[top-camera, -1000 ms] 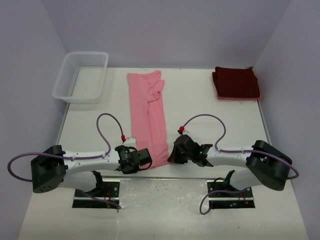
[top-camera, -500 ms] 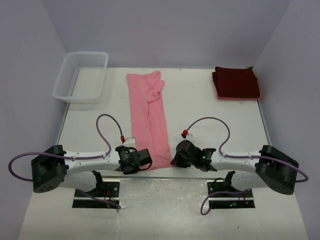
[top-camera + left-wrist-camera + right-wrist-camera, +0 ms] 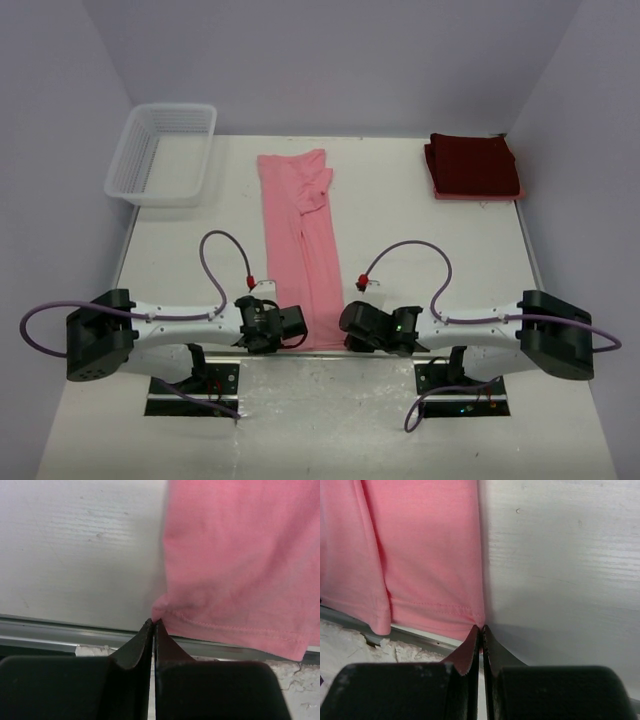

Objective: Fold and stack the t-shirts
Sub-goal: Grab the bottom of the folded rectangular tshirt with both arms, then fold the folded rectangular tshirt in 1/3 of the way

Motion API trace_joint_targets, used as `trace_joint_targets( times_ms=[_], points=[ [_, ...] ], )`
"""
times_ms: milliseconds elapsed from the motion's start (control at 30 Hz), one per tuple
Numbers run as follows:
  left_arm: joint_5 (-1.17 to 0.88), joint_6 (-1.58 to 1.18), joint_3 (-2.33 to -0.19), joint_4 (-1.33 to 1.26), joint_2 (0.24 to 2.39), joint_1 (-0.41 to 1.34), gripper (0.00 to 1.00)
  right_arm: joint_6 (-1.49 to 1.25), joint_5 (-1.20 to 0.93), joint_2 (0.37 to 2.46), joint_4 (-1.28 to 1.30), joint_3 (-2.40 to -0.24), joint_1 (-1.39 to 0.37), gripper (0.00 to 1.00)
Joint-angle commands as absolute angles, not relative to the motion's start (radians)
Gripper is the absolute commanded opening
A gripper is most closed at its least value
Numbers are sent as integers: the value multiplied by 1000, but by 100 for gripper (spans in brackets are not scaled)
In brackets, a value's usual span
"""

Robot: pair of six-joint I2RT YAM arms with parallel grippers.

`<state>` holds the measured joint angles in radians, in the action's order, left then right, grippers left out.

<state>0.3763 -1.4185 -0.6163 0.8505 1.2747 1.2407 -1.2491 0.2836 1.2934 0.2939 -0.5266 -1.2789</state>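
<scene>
Although one garment looks finished, the job seems only about half done. The dark maroon cloth t-shirt (image 3: pixel 472 165) lies as a neat folded square in the upper right of the overhead view, on the white table (image 3: pixel 420 240). A thin pink edge shows beneath it, and I cannot tell what that belongs to. The light pink cloth t-shirt (image 3: pixel 300 240) is only partly folded. It lies as a long narrow strip down the middle of the frame, with sleeve cloth rumpled at its upper end and its hem at the table's near edge at the bottom.

The left gripper (image 3: pixel 153 624) has its jaws pressed together on the lower left corner of that hem, where the cloth bunches up at the tips. The right gripper (image 3: pixel 481 629) is likewise clamped on the lower right corner, with a sliver of pink caught between its jaws.

By my reading, what is left is to fold the strip across its length into a compact square. It would then go with the maroon one to make the stack. The white plastic lattice basket (image 3: pixel 160 198) sits in the upper left, well apart from both shirts
</scene>
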Motion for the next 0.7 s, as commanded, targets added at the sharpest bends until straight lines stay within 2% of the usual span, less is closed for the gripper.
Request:
trace_joint_targets(
  times_ms=[0, 167, 300, 500, 667],
  points=[
    [403, -1479, -673, 925, 1301, 1281, 0, -1266, 365, 1282, 480, -535, -1293, 0],
    [446, -1499, -780, 1011, 1287, 1316, 0, -1177, 425, 1236, 572, -592, -1292, 0],
    [529, -1442, -882, 1072, 1236, 1270, 0, -1043, 404, 1207, 604, -708, -1203, 0],
    [561, -1191, -992, 1016, 1236, 1056, 0, -757, 319, 1270, 606, -912, -1019, 0],
    [519, -970, -1055, 919, 1316, 870, 0, -606, 230, 1444, 606, -1122, -867, 0]
  ],
)
